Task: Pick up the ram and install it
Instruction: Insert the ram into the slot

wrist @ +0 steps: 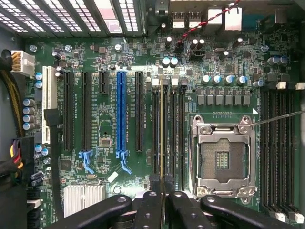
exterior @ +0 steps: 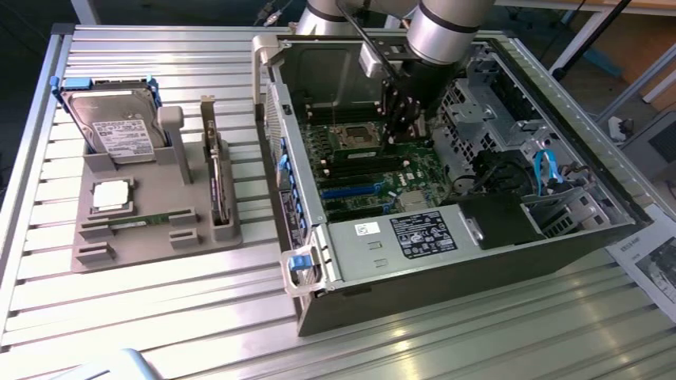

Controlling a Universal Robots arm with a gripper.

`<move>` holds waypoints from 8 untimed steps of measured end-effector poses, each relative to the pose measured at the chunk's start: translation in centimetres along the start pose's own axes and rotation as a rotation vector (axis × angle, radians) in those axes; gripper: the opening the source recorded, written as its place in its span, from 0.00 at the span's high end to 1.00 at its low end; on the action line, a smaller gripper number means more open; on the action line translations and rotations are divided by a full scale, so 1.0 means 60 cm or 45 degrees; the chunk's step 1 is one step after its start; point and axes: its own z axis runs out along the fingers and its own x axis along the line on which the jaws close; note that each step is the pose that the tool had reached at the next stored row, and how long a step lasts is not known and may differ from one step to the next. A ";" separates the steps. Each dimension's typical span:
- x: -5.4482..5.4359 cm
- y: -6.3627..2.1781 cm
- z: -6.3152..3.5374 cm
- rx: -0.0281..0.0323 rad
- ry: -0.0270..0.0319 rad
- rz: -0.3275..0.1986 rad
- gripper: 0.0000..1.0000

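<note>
In the wrist view I see the ram (wrist: 162, 133) edge-on, a thin green-gold strip lying along one of the black memory slots (wrist: 156, 133) beside the empty processor socket (wrist: 223, 160). My gripper (wrist: 163, 186) is shut on its near end, with the black fingers (wrist: 150, 205) on either side. Whether the ram is seated in the slot or just above it I cannot tell. In the exterior view the arm reaches down into the open computer case (exterior: 444, 261), and the gripper (exterior: 406, 127) hangs over the motherboard (exterior: 370, 178) near the socket.
On the exterior view's left, a grey holder (exterior: 148, 237) on the slatted table carries a hard drive (exterior: 114, 127), a silver processor chip (exterior: 112, 195), an upright expansion card (exterior: 217, 182) and a second green ram stick (exterior: 158, 218). The case walls, drive cage (exterior: 476, 103) and cables (exterior: 544, 170) crowd the arm.
</note>
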 end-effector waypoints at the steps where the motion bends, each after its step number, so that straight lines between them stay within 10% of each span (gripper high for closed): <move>1: 0.000 0.000 0.000 0.0001 0.0000 0.000 0.88; 8: 0.000 0.000 0.007 0.0001 -0.0002 0.000 0.88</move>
